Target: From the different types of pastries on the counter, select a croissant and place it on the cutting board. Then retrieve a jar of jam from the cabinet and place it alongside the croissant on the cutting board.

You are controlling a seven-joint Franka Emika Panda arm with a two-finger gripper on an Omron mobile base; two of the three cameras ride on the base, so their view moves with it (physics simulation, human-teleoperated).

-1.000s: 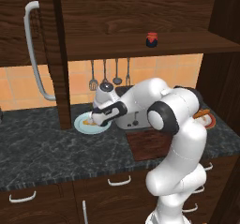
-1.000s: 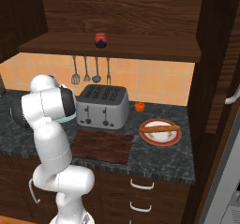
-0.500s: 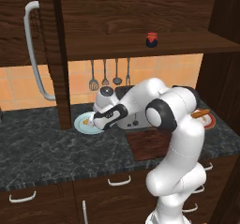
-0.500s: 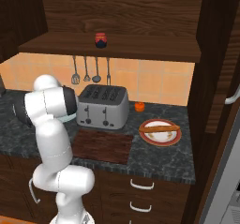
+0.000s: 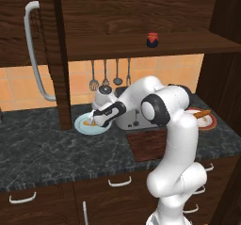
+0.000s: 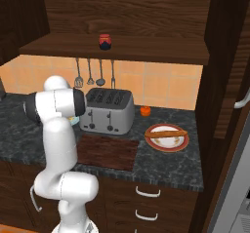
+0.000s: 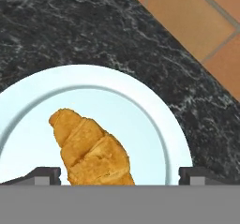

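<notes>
Reaching low over the plate (image 7: 159, 124), the pincer (image 7: 119, 175) gapes wide astride the croissant (image 7: 91, 150).

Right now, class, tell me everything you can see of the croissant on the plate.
The croissant is a small golden-orange pastry with ridged, layered segments and a tapered tip, looking baked and flaky. It lies flat and whole on a pale blue-white plate on the dark marbled counter, left of the toaster. The open hand hovers just above it, fingertips either side; whether they touch it is unclear.
</notes>
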